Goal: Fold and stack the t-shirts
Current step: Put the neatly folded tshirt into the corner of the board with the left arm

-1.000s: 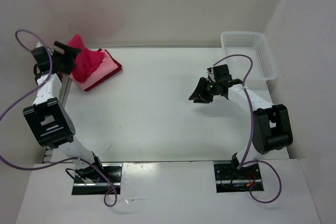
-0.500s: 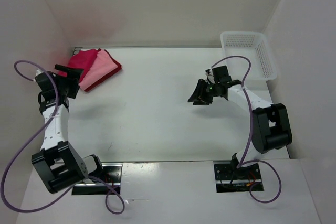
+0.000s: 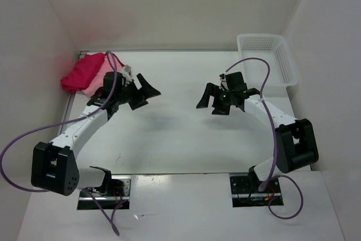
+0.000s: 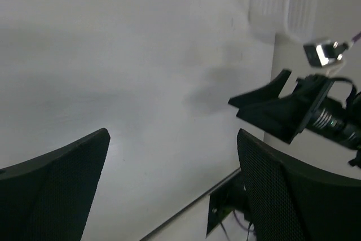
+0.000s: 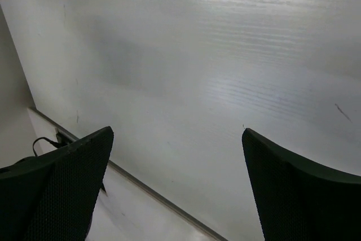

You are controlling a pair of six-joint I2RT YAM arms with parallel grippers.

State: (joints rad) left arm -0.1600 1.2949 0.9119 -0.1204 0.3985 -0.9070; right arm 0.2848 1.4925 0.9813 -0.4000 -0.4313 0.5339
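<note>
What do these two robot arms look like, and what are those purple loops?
The left arm and right arm are white links between chunky black joint housings. The left gripper and right gripper are black, each with two wedge-shaped fingers whose inner faces have a fine dotted texture. The purple loops are cables running from each wrist to its base.

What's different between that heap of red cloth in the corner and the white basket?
The shirt pile is crimson and pink; the basket is white. The pile is soft, rumpled cloth; the basket is stiff mesh with straight walls. The pile lies in the far left corner, the basket in the far right. Both rest at the far edge of the table.
</note>
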